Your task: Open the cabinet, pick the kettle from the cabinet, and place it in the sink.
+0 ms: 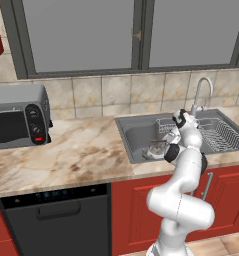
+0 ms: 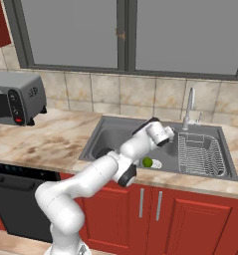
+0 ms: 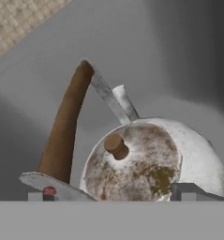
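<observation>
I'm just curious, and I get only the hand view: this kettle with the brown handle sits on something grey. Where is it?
Observer: The kettle is down in the sink, in the left part of the basin.
Visitor: Is anything else in that sink?
Observer: A wire dish rack takes up the right part, below a curved faucet.
Visitor: And what is beside the sink?
Observer: A toaster oven stands on the marble counter, off to the left.
</observation>
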{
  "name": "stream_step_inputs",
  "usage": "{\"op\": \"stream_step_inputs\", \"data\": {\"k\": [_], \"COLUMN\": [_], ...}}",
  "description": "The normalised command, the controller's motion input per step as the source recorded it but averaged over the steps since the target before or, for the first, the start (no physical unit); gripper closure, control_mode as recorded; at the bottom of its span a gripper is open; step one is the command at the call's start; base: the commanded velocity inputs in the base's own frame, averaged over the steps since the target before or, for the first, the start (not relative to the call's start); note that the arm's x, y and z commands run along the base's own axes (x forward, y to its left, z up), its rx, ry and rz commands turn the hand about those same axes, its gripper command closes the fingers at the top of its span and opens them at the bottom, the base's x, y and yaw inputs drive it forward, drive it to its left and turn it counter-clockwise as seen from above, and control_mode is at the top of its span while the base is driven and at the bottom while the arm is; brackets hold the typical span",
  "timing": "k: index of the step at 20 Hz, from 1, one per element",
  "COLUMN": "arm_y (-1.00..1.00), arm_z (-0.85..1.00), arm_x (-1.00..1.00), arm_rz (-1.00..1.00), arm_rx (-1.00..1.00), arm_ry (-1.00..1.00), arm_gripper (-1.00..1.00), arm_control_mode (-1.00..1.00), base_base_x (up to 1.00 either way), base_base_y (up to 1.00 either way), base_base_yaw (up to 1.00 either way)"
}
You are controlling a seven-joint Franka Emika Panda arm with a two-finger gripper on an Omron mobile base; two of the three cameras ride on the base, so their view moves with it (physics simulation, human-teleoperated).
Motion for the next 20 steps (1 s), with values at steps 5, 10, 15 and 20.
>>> {"op": "stream_step_inputs", "data": {"k": [5,10,15,20], "arm_y": [-0.31,-0.31,-0.28,-0.09], "arm_z": [0.00,0.03,0.18,0.28], "arm_x": [0.14,0.13,0.05,0.00], "arm_rz": [0.00,0.00,-0.01,-0.04], "arm_rx": [0.00,0.00,-0.02,-0.12], "arm_ry": [0.15,0.13,0.16,0.11], "arm_gripper": [-1.00,-1.00,-1.00,-1.00], "arm_control_mode": [-1.00,-1.00,-1.00,-1.00], "base_base_x": [0.00,0.00,0.00,0.00], "base_base_y": [0.00,0.00,0.00,0.00], "base_base_yaw": [0.00,0.00,0.00,0.00]}}
